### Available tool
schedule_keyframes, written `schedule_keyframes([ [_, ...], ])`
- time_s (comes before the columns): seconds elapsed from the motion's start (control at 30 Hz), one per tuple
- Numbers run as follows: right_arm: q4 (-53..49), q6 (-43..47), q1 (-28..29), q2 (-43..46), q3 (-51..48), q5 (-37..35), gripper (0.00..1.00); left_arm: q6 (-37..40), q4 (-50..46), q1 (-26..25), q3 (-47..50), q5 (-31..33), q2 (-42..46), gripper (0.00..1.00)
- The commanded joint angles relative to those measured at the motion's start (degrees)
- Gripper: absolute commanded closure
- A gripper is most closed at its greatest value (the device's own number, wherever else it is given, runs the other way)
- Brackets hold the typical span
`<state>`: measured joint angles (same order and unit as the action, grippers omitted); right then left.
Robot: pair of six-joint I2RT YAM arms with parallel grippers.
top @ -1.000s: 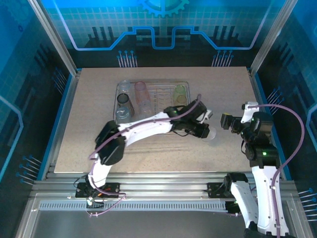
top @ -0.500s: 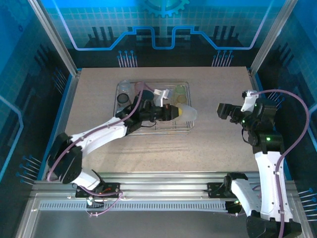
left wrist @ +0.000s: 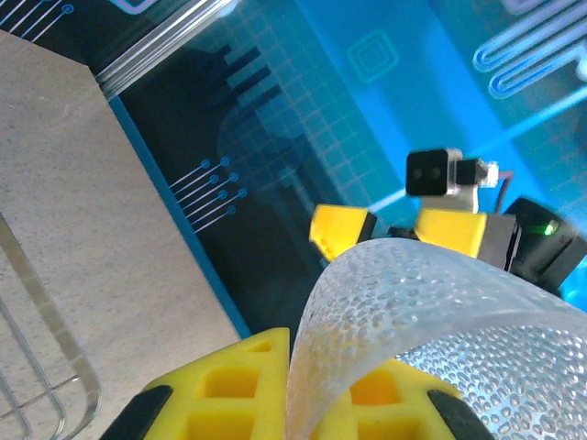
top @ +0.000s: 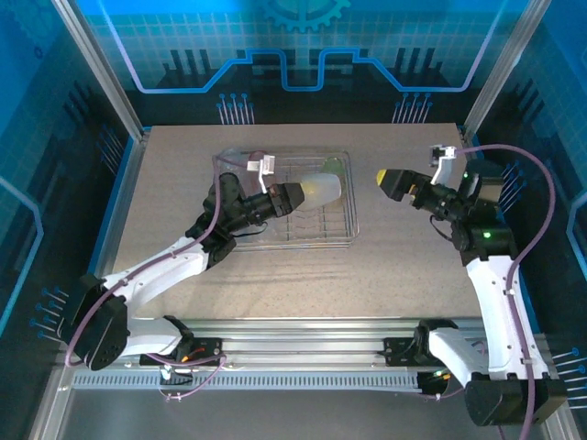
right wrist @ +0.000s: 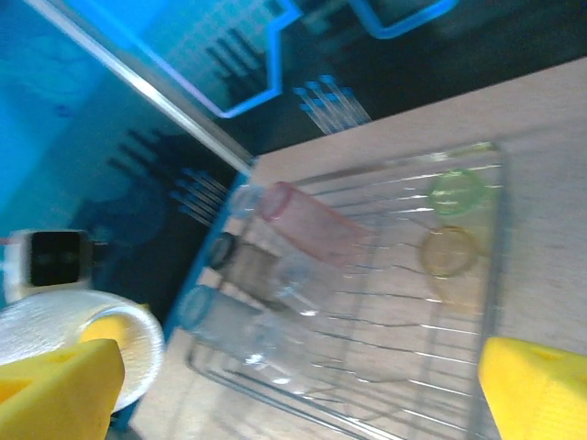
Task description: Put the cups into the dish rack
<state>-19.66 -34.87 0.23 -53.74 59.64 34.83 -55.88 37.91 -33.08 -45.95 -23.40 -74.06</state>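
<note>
Seen from above, 2 white robot arms reach over a speckled beige table (top: pixel 413 266). A silver wire dish rack (top: pixel 352 209) sits toward the back of the table, left of centre.

The left arm stretches from the near left corner across the rack. The left gripper (top: pixel 298 193) pinches the wall of a clear cup (top: pixel 323 189) between its yellow fingers. The cup lies on its side, sticking out to the right of the gripper, over the right half of the rack. It is held well clear of the wires. The left wrist camera shows the cup's dimpled wall curving up from between the 2 yellow fingers (left wrist: pixel 266 367).

The right gripper (top: pixel 384 179) hovers just right of the rack, pointing left toward the held cup. Its jaws are spread wide with nothing between them.

The right wrist camera shows more cups in the rack:
- A pink cup (right wrist: pixel 312 225) stands upright near the middle.
- A green cup (right wrist: pixel 456 191) and an orange cup (right wrist: pixel 447 250) sit side by side at one end.
- A grey cup (right wrist: pixel 225 249), a blue cup (right wrist: pixel 197 307) and another clear cup (right wrist: pixel 293 275) crowd the other end
</note>
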Motion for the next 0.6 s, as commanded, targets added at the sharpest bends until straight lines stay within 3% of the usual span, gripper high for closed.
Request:
schedule_keyframes([
  [0.0, 14.42, -9.99, 4.83, -0.16, -2.46, 4.55, 0.0, -7.91, 13.48, 0.92, 1.22, 0.24, -1.65, 1.0],
  [0.17, 14.92, -8.67, 11.92, -3.75, -0.01, 2.13, 0.0, -11.04, 17.7, 0.92, 0.87, -1.11, -4.28, 1.0],
  [0.37, 22.17, -12.37, 15.19, -6.74, -0.33, 2.26, 0.0, -12.08, 18.71, 0.96, 0.49, -1.67, -5.13, 1.0],
  [0.57, 23.15, -11.8, 18.84, -9.01, 0.36, 1.82, 0.0, -12.06, 18.65, 0.94, 0.1, -1.84, -5.38, 1.0],
])
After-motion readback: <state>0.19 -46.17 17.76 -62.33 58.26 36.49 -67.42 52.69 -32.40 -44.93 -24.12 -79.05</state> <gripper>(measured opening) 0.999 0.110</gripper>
